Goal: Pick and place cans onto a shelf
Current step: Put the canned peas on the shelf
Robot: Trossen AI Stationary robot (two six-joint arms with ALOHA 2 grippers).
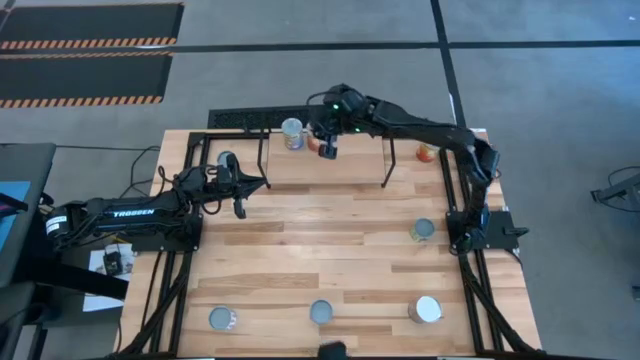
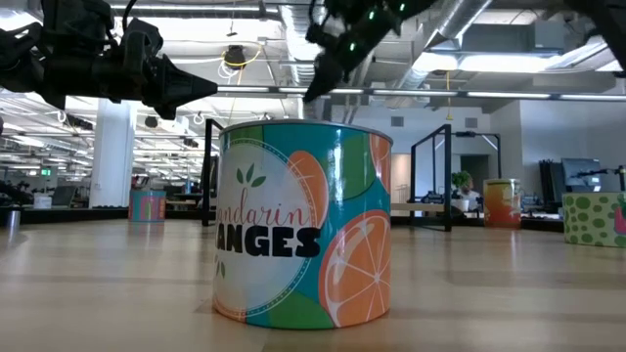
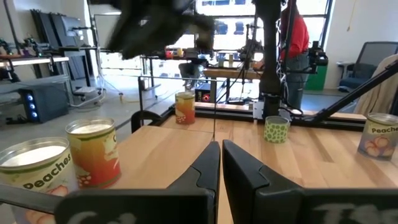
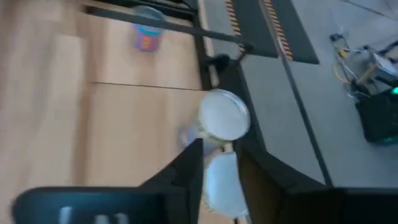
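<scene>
Reaching over the shelf (image 1: 325, 165) at the upper middle of the high view, the right gripper (image 1: 327, 148) appears, as far as the blurred wrist view lets me judge, to hold nothing between its fingers above a silver-topped can (image 4: 222, 181), with another can (image 1: 292, 132) just beside it on the board. The left gripper (image 1: 243, 192) hangs at the shelf's left end with its fingers nearly together and nothing between them. Other cans, all sealed, stand on the table (image 1: 330, 255): three (image 1: 320, 312) along the bottom edge, two at the right and one at the upper left.
</scene>
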